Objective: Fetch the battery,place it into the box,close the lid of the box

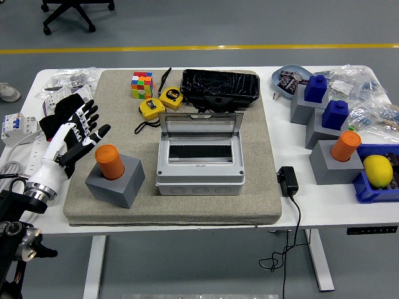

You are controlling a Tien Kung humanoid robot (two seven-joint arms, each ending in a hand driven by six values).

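An orange cylindrical battery (107,161) stands upright in a grey block holder (116,182) on the left part of the mat. My left hand (86,129), white with black fingers, hovers just left of the battery with its fingers spread, holding nothing. In the middle of the mat stands the grey box (199,167); its clear lid (199,126) is raised at the back and the inside shows a dark slot. A second orange battery (346,146) sits in a grey block (330,165) at the right. My right hand is out of view.
Behind the box lie a Rubik's cube (141,84), two yellow tape measures (169,98) and a black case (219,88). Blue blocks (337,114) on grey stands, a blue bin with a lemon (378,170) and a black charger (287,180) occupy the right side. A black glove (62,111) lies behind my left hand.
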